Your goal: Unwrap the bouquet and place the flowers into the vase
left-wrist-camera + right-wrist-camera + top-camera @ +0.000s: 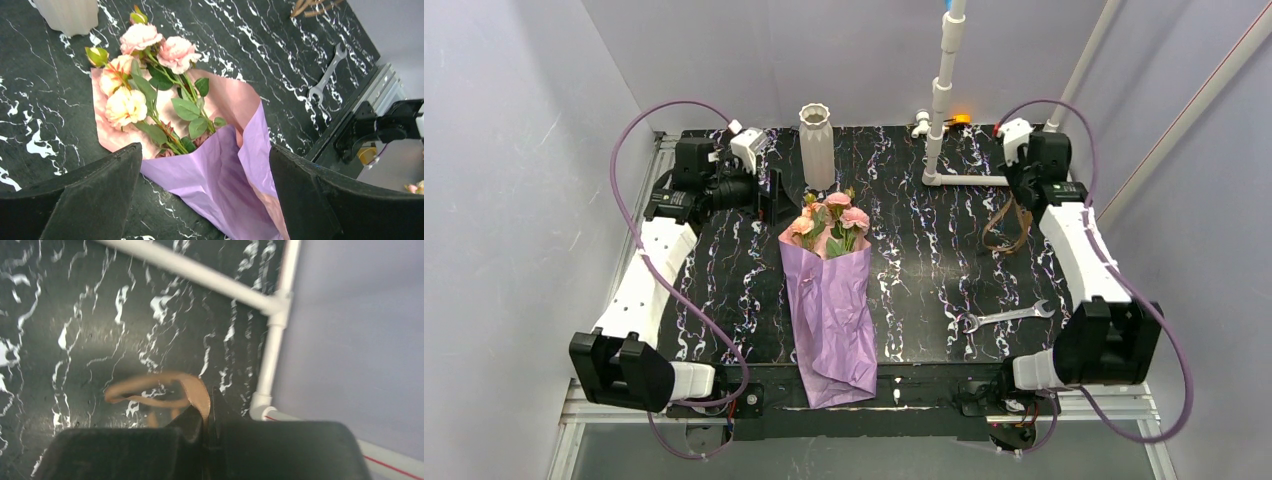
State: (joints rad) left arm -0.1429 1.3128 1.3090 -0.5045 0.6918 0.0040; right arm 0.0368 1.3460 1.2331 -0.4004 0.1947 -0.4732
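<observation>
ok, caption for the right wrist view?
Right pincer shut on the tan ribbon over the marbled table, white pipes behind.

**Left wrist view:** The tall ribbed white vase (67, 15) is cut off by the top edge at upper left, and only its base shows. The lower lengths of the green rose stems (161, 126) are hidden inside the crinkly purple-and-pink paper wrap (210, 185). The wrap itself is cut off by the bottom edge.

**Right wrist view:** The whole frame is blurred. At lower centre, one end of the thin tan-gold ribbon (192, 390) is hidden between the pressed-together fingertips of the right gripper (206, 422).

**Top view:** The small orange object (960, 119), right of centre at the top, is too small to identify.
</observation>
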